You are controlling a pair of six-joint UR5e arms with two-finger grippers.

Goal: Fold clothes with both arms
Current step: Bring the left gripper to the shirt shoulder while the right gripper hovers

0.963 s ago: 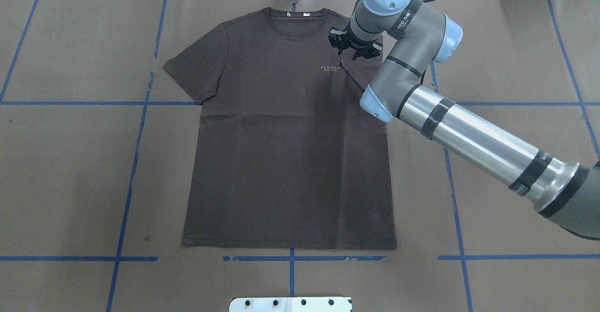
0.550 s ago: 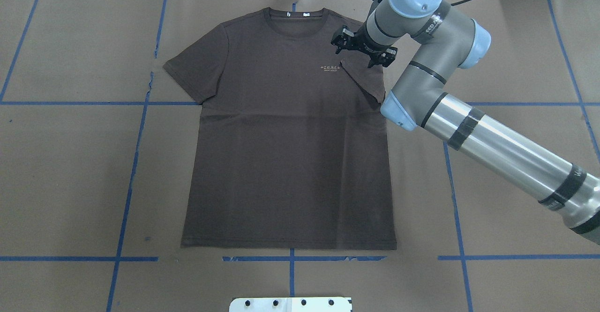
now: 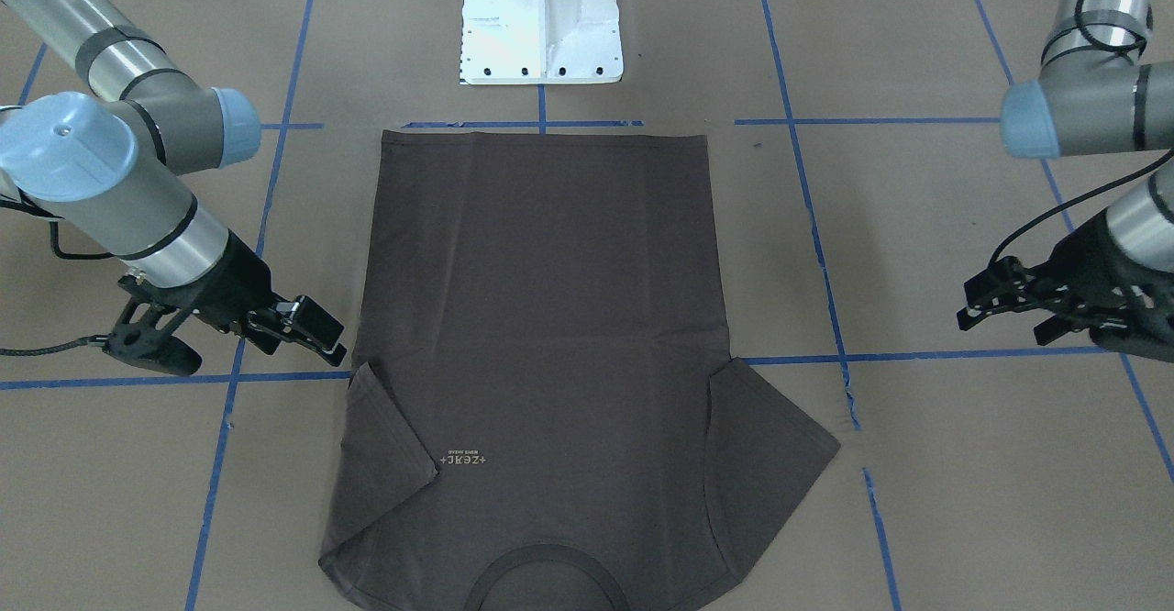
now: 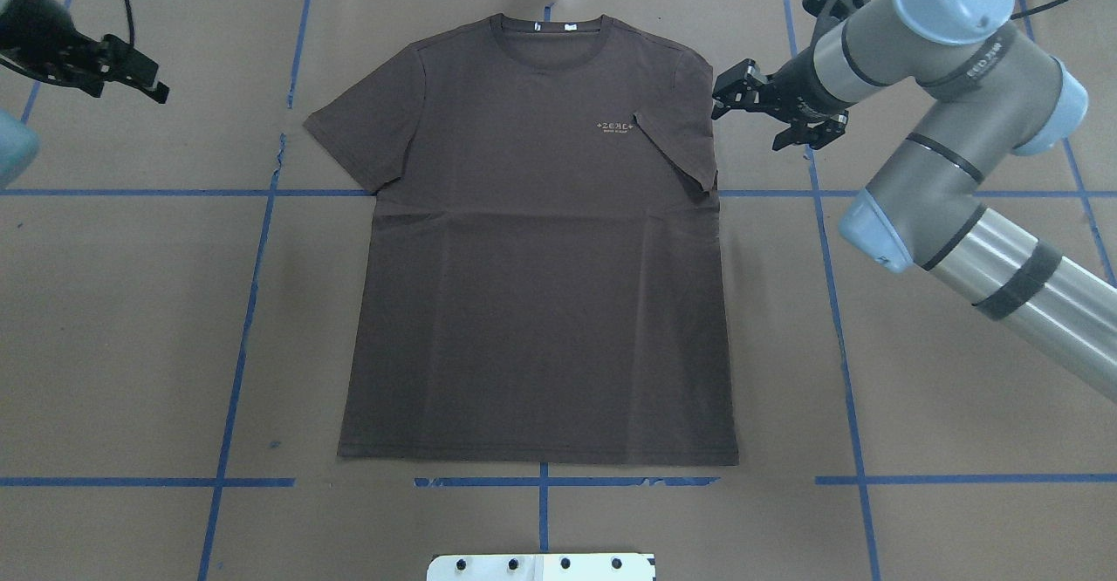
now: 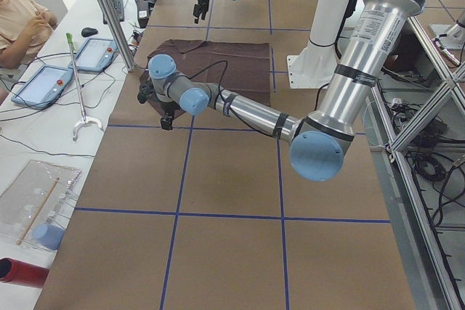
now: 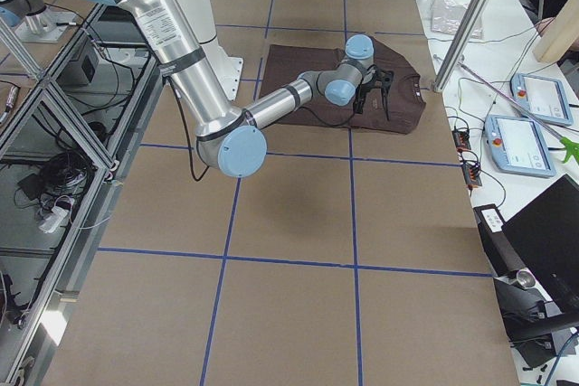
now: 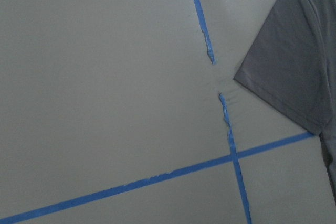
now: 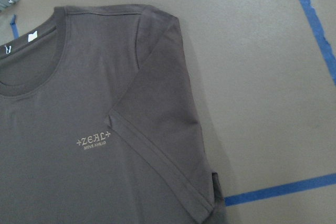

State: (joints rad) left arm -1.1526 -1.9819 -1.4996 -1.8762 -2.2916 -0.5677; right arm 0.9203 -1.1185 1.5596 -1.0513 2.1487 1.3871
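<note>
Black and two-fingered, the right gripper (image 4: 755, 119) hung with its fingers wide apart and held nothing. Just beside it, toward the middle of the table, lay the dark grey-brown short-sleeved T-shirt (image 4: 541, 302). It was flat on the brown paper table cover (image 4: 916, 389) and did not touch the gripper. The folded sleeve (image 4: 676, 140) nearest this gripper lay over the chest, its edge reaching the small pale lettering (image 4: 615, 126). Farther off, the other sleeve (image 4: 362, 132) lay spread out flat. Past that sleeve, well apart from the shirt, hung the left gripper (image 4: 144, 79), black too, its fingers also apart and empty. Under it, blue tape lines (image 7: 231, 153) crossed on the paper. Farthest from both grippers, beyond the shirt's bottom hem, sat a white metal base plate (image 4: 541, 566).
</note>
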